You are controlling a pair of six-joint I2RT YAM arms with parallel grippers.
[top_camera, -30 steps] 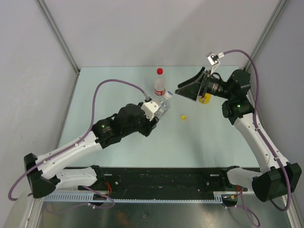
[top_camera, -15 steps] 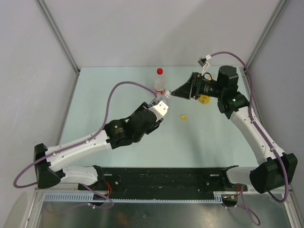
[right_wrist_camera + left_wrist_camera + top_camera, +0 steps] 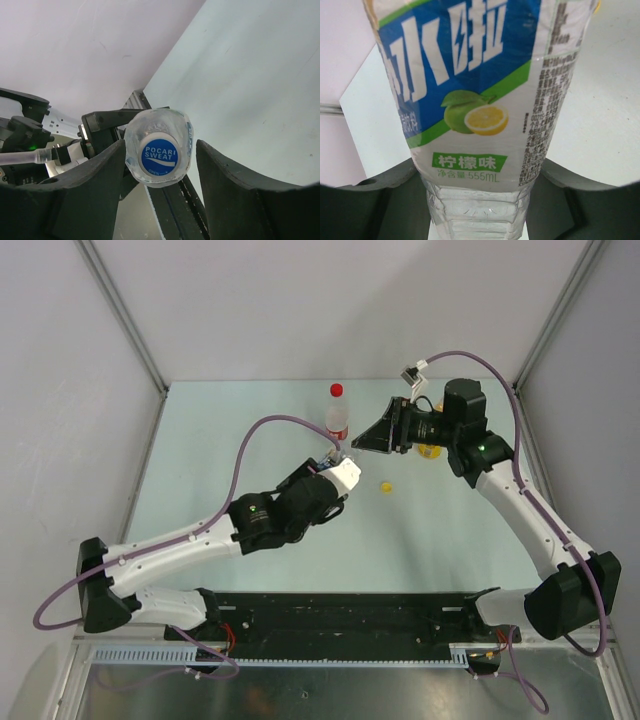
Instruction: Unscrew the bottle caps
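White cap, smooth and round with blue print on top, is on the blue-label bottle. The bottle is held over mid-bench, just in front of the red-label bottle.

- **Right gripper:** the right wrist view sees the cap end-on, centred between the right gripper fingers. They flank it with a gap on each side and no contact visible. The gripper is partly open and holds nothing.
- **Left gripper:** the left gripper is clamped on the bottle's lower body, with ribbed clear plastic pinched between both dark fingers. The cap end points at the right gripper.
- **Arms:** the left arm stretches diagonally from the near-left base to bench centre. The right arm rises from the near-right base with its elbow far right. Its forearm folds back leftward, and the gripper points left at the cap.
- **Materials:** the bottle is thin clear plastic. Its glossy wrap label is blue, white and green with a lime-and-lemon picture. The fingers are matte dark. The bench is pale green and flat.
- **Other items:** the red-label bottle stands upright with its red cap on. The yellow cap lies loose on the bench, just right of the left gripper.
- **Hidden or cut off:** the yellow bottle is mostly behind the right wrist, only a sliver showing. From overhead the blue-label bottle is almost fully covered by the left gripper. The left wrist view cuts off its top and base.
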